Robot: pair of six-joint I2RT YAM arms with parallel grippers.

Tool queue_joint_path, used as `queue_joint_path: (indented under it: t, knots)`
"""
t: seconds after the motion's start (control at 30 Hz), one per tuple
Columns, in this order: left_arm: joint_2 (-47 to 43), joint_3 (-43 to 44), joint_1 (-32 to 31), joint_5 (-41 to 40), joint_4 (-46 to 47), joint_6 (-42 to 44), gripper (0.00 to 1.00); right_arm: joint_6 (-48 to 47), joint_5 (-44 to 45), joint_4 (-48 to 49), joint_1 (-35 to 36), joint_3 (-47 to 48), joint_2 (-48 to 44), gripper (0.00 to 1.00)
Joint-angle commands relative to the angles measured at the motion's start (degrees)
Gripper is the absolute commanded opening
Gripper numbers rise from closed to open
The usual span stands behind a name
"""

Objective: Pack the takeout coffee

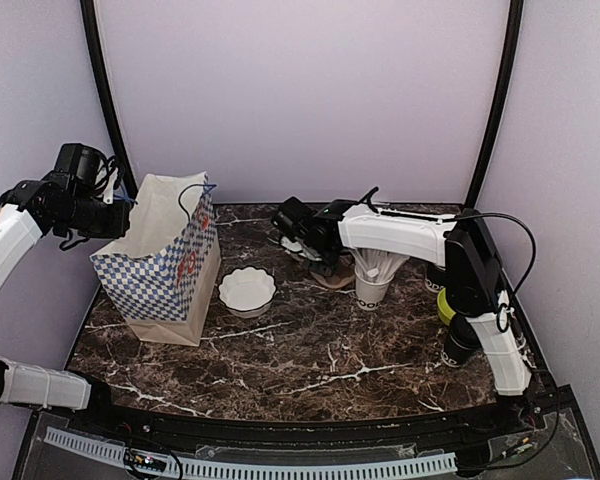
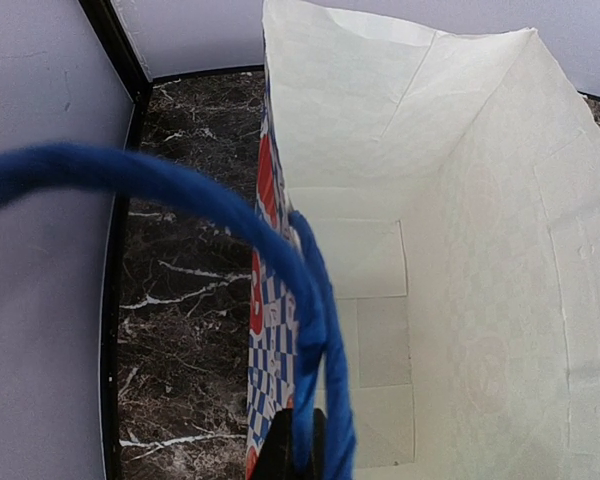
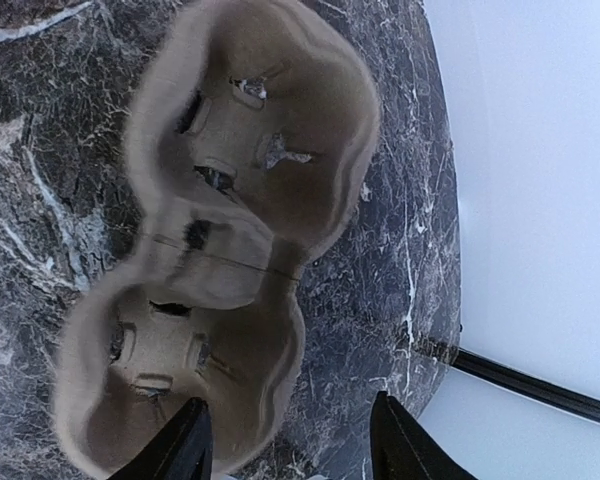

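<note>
A blue-and-white checked paper bag (image 1: 165, 270) stands open at the left. My left gripper (image 1: 121, 214) is shut on its blue rope handle (image 2: 315, 330), and the bag's white inside (image 2: 460, 260) holds nothing. My right gripper (image 1: 320, 262) hangs open over a brown pulp two-cup carrier (image 3: 230, 250) whose wells are empty. One finger (image 3: 185, 450) is over the near well and the other (image 3: 400, 445) is over the table, with the carrier's rim between them. A black cup (image 1: 434, 283) shows partly behind the right arm. A second dark cylinder (image 1: 458, 348) sits near the right edge, mostly hidden.
A white scalloped bowl (image 1: 247, 290) sits beside the bag. A white paper cup of straws (image 1: 372, 280) stands right next to the carrier. A lime-green bowl (image 1: 446, 307) peeks out by the right arm. The dark marble table (image 1: 310, 360) ends at walls left, back and right.
</note>
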Motion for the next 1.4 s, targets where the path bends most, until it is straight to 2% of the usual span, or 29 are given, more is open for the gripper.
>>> queue_joint_path:
  t: [0.0,0.1,0.13,0.23,0.3,0.57,0.97,1.37]
  knots:
    - [-1.02,0.07,0.31,0.96,-0.94,0.54,0.00,0.02,-4.35,0.41,0.55,0.40,-1.73,0.54]
    - [-1.09,0.03,0.31,1.22,-0.91,0.43,0.00,0.54,-7.82,-0.24,1.09,-0.13,-2.93,0.49]
    - [-1.05,0.03,0.31,1.51,-0.86,0.40,0.00,0.65,-8.22,-0.45,1.12,-0.21,-2.94,0.42]
    - [-0.90,-0.05,0.31,2.05,-0.53,0.32,0.00,0.47,-6.35,-0.55,0.87,-0.66,-2.09,0.08]
    - [-0.92,-0.18,0.31,2.33,-0.35,0.27,0.00,0.47,-5.68,-0.44,0.47,-0.76,-1.46,0.01]
    - [-1.54,-1.24,0.31,2.64,-0.08,0.51,0.00,-0.11,-4.43,-0.77,-0.47,-0.30,1.80,0.00]
    - [-1.96,-2.66,0.31,3.50,0.49,0.75,0.00,-1.58,-9.18,-1.63,-3.17,1.49,5.36,0.00]
    - [-2.41,-2.94,0.31,3.91,0.58,1.07,0.00,-2.92,-22.52,-6.15,-3.38,2.44,4.99,0.00]
